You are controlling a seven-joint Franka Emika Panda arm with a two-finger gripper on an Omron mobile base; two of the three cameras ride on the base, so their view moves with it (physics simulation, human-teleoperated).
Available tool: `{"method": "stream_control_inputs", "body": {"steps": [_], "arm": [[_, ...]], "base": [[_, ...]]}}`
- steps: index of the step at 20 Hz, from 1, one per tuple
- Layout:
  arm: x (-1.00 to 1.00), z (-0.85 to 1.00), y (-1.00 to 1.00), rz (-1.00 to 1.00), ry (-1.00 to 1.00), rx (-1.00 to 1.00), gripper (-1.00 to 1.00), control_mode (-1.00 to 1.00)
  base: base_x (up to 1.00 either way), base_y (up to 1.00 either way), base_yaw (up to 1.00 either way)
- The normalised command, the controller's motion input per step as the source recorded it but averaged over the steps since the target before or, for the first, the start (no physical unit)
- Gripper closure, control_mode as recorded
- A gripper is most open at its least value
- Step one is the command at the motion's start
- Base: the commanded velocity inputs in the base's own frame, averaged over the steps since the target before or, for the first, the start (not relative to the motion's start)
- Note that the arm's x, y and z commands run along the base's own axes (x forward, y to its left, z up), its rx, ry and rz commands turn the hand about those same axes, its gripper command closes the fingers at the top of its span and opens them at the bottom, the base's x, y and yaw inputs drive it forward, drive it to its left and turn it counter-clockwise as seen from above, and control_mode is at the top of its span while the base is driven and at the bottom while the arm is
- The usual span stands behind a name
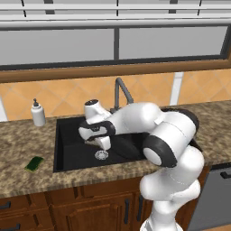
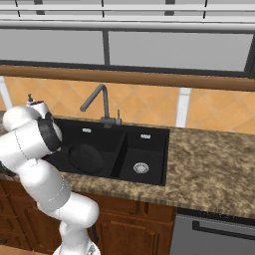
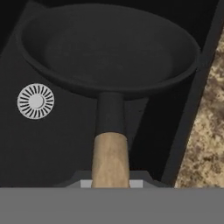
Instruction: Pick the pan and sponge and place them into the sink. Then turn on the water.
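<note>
The black pan (image 3: 109,48) is down inside the wide basin of the black sink (image 1: 63,124), and its tan wooden handle (image 3: 110,157) runs back into my gripper (image 3: 110,181), which is shut on it. From the right base view the pan (image 2: 85,158) is a dark round shape low in that basin. I cannot tell whether it touches the basin floor. My gripper (image 1: 103,142) hangs over the basin near a silver drain (image 1: 101,155). The green sponge (image 1: 34,163) lies flat on the counter left of the sink. The grey faucet (image 1: 119,92) stands behind the sink, with no stream from it.
A white soap dispenser (image 1: 38,113) stands on the counter at the sink's back left. The narrow basin with its own drain (image 2: 141,168) lies to the right. Speckled granite counter (image 2: 209,164) stretches right of the sink, above a grey appliance front (image 2: 219,234).
</note>
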Motion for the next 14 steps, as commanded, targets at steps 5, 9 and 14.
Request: {"method": "stream_control_inputs", "body": {"steps": [5, 9, 14], "arm": [[0.31, -0.37, 0.01, -0.11, 0.00, 0.00, 1.00, -1.00], [0.23, -0.50, 0.04, -0.09, 0.00, 0.01, 1.00, -1.00], [0.21, -0.46, 0.09, -0.10, 0.00, 0.01, 1.00, -1.00]], "base": [[0.00, 0.00, 0.00], [0.00, 0.00, 0.00], [0.00, 0.00, 0.00]]}}
